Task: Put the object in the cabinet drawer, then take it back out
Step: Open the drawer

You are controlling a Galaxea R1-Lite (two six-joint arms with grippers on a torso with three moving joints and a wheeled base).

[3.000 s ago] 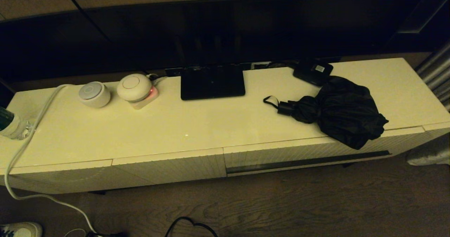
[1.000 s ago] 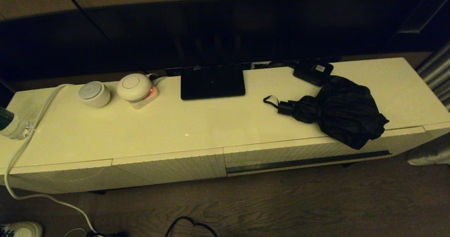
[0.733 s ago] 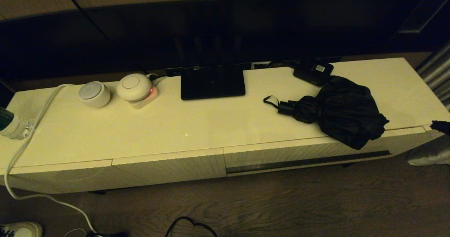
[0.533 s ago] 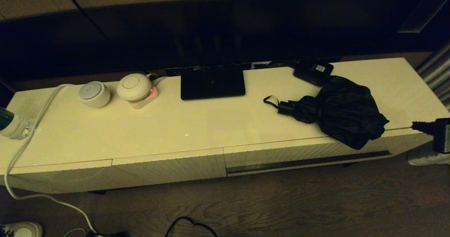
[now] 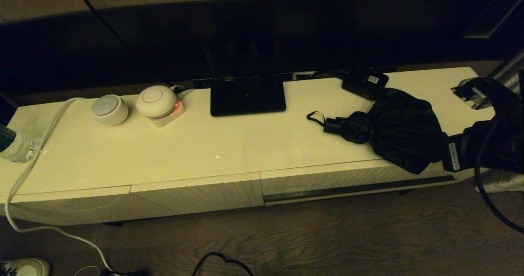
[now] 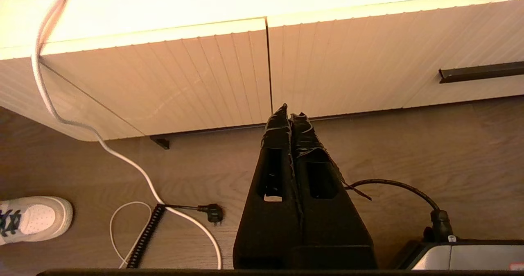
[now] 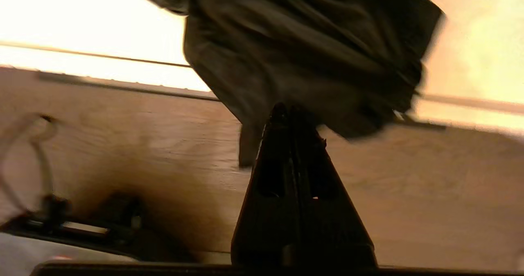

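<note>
Now that the right arm has swung in from the right side (it was out of sight a moment ago), the right gripper hangs low, just beside the baggy end of the umbrella, with its fingers pressed together and holding nothing. That umbrella lies on top of the cabinet, drooping over the front edge above the drawer, which is not open yet. Nothing has been put away. The left gripper waits, closed, in front of the cabinet.
</note>
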